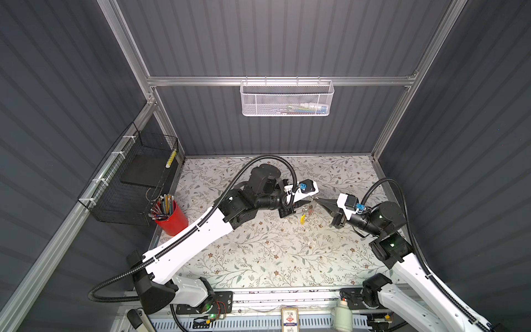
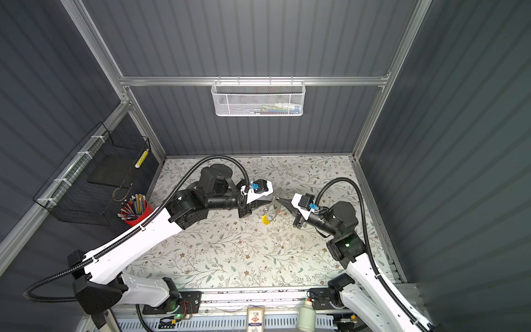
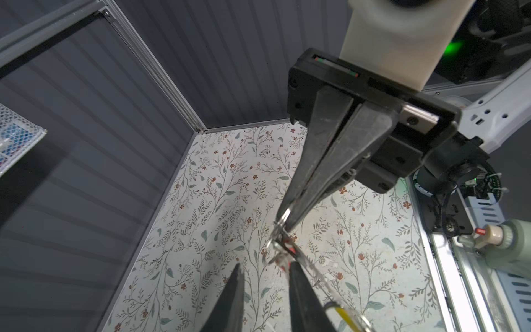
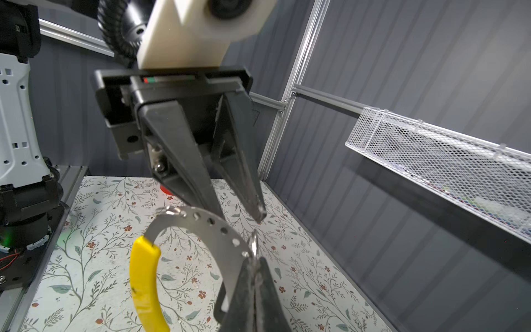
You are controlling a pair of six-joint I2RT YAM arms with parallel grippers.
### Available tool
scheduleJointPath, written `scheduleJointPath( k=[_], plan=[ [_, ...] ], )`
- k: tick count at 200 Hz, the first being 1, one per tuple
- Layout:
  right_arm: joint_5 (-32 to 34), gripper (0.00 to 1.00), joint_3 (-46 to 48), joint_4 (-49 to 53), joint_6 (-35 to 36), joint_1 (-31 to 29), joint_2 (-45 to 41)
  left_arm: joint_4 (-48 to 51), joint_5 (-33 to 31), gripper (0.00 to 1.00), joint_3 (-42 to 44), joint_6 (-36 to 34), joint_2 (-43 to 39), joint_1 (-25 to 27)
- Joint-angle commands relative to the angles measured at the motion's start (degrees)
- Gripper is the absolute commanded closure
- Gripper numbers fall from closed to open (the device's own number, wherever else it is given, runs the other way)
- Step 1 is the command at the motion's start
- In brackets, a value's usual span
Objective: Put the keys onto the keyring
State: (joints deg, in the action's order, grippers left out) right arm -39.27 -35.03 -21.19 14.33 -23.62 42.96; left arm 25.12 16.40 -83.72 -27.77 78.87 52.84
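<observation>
Now: right hand (image 4: 253, 260) is pressed shut, pinching the thin grey perforated metal keyring hoop with yellow segment (image 4: 201, 224), right of centre in both top views. Left hand (image 4: 240, 214) is part open and empty, tips facing the hoop's upper arc, just beside it. Keys too small to place.

Front tabletop (image 1: 258, 258) open, red pencil cup (image 1: 173, 221) at left edge, keyring (image 1: 302, 219) held above mid-table

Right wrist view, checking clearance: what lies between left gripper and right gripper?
The thin grey perforated keyring with a yellow segment, in the right wrist view.
</observation>
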Motion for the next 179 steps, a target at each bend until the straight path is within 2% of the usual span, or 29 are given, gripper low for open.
scheduleJointPath(
  k=[1,17,38,139,179],
  plan=[
    [0.02,1.0,0.92,-5.99,-2.7,-0.07,-0.15,-5.41,2.05,0.71,2.05,5.93,-1.01,0.11],
    [0.18,1.0,1.14,-6.52,-3.06,-0.11,-0.07,-6.09,4.46,0.71,2.16,7.34,-0.98,0.07],
    [0.21,1.0,1.77,-8.22,-4.09,-0.11,0.02,-7.79,5.33,0.66,4.67,9.18,-1.0,0.12],
    [3.52,1.0,3.84,-14.36,-7.7,-0.1,0.13,-15.12,9.65,0.63,6.94,17.35,2.15,0.07],
    [2.97,1.0,4.48,-17.2,-9.72,-0.12,0.71,-15.31,9.46,0.73,6.33,17.81,3.93,0.11]
  ],
)
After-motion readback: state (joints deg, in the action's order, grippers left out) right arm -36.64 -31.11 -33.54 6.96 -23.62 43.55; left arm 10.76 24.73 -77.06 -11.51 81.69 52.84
